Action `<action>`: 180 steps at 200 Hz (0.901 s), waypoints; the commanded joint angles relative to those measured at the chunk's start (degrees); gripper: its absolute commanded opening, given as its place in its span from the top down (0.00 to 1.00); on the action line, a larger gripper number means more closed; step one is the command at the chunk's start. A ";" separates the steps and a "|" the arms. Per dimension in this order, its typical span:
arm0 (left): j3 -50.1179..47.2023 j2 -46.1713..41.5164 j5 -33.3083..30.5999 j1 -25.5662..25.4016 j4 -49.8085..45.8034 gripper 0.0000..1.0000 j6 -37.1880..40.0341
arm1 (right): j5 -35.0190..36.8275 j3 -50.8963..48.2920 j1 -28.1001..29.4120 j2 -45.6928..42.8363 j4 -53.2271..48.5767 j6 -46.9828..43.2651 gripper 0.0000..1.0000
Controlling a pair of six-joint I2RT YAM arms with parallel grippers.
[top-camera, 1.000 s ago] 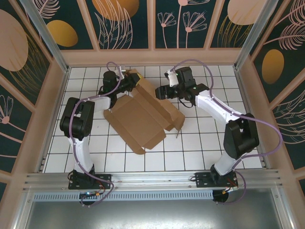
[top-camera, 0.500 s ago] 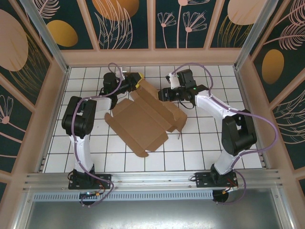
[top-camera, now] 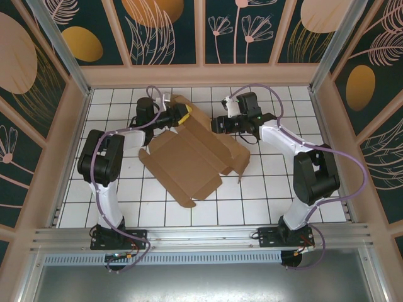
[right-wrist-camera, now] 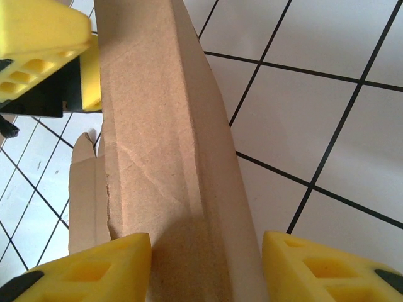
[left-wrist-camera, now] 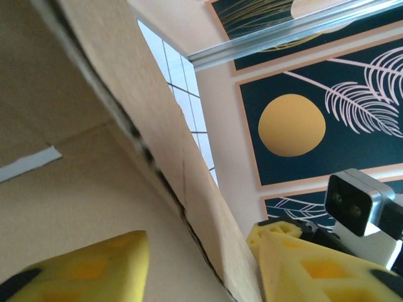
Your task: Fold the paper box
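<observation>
The left gripper (left-wrist-camera: 198,234) has its jaws open astride the upright far flap of the box (top-camera: 182,160), with a gap showing between 1 finger and the card. The right gripper (right-wrist-camera: 206,236) brackets the same wall from the other side. Card fills the space between its jaws, and I cannot tell whether they pinch it. From both jaws the wall's long axis runs diagonally toward the near right, and the flat main panel lies nearward of them on the table (top-camera: 283,201). The 2 arms look equally near.
</observation>
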 commanded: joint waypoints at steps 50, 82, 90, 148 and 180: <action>-2.41 -0.33 0.40 -3.14 12.19 0.52 -7.29 | -1.06 -0.56 -0.48 1.18 -1.10 -1.12 0.50; -0.60 0.53 1.12 -3.36 8.71 0.57 -5.22 | -1.80 -0.54 -0.45 1.11 -1.44 -1.30 0.51; 0.18 0.76 1.09 -3.37 7.02 0.58 -4.13 | -1.73 -0.67 -0.48 1.03 -1.53 -1.40 0.50; 4.10 3.48 1.41 -3.24 3.16 0.83 -1.89 | -1.66 -0.69 -0.56 0.31 -2.65 -2.26 0.50; 1.16 2.09 -3.34 -3.28 7.76 0.96 -5.86 | 1.43 1.25 -0.54 -1.51 -4.24 -1.51 0.39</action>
